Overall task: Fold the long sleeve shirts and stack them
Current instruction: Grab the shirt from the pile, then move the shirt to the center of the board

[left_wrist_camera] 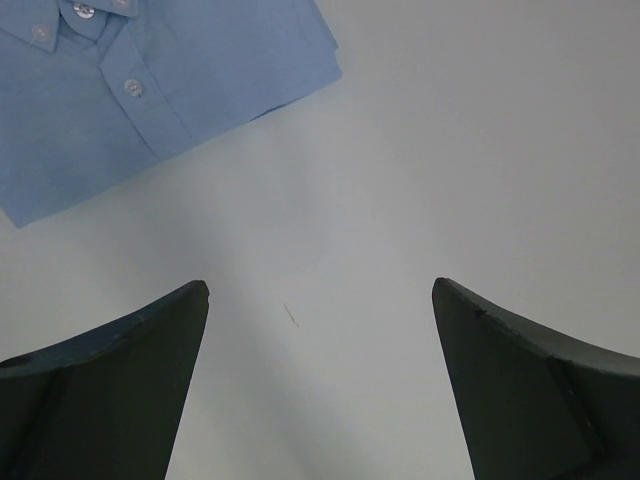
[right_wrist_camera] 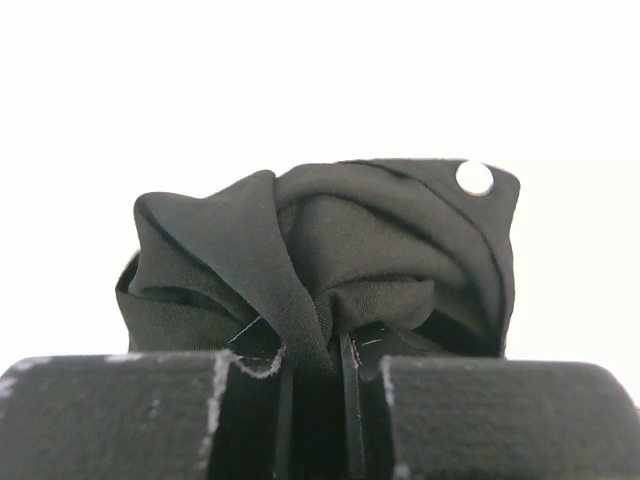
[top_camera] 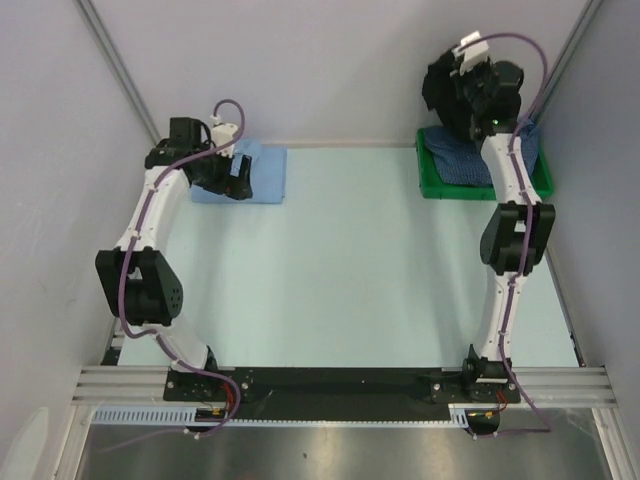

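Note:
The light blue shirt (top_camera: 262,174) lies folded at the table's far left; it also shows in the left wrist view (left_wrist_camera: 150,90), with small pale buttons. My left gripper (top_camera: 238,178) (left_wrist_camera: 320,300) hangs open and empty just beside that shirt, over bare table. My right gripper (top_camera: 452,92) (right_wrist_camera: 318,345) is shut on a bunch of the black shirt (top_camera: 440,88) (right_wrist_camera: 330,250) and holds it raised above the green bin (top_camera: 436,186). The blue-and-white checked shirt (top_camera: 460,162) lies in that bin.
Grey walls close in the table at the back and sides. The table (top_camera: 360,260) is pale mint. A metal rail (top_camera: 340,380) with both arm bases runs along the near edge.

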